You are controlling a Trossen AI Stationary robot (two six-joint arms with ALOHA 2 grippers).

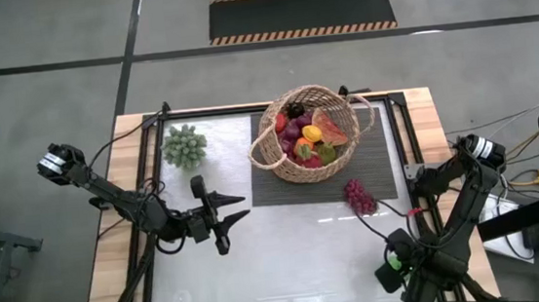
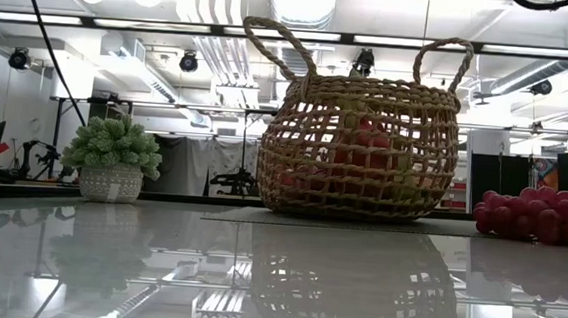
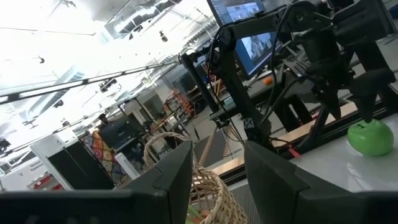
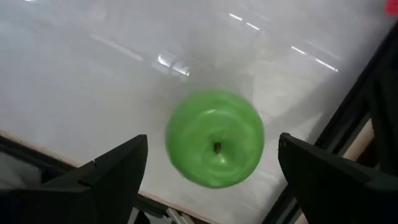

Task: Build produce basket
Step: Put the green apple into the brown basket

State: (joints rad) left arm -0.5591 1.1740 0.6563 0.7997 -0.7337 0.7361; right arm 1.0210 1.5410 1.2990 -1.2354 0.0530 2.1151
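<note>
The tan wicker basket stands on a dark mat at the table's far middle, with several toy fruits inside; it also shows in the low view. A red grape bunch lies on the table near the mat's near right corner. A green apple rests on the table under my right gripper, which is open and points down at the near right, one finger on either side of the apple without touching it. My left gripper is open and empty, left of the table's middle.
A small potted green plant stands at the far left, beside the dark mat. The table has a glossy white top with black rails along its sides. The apple also shows in the left wrist view.
</note>
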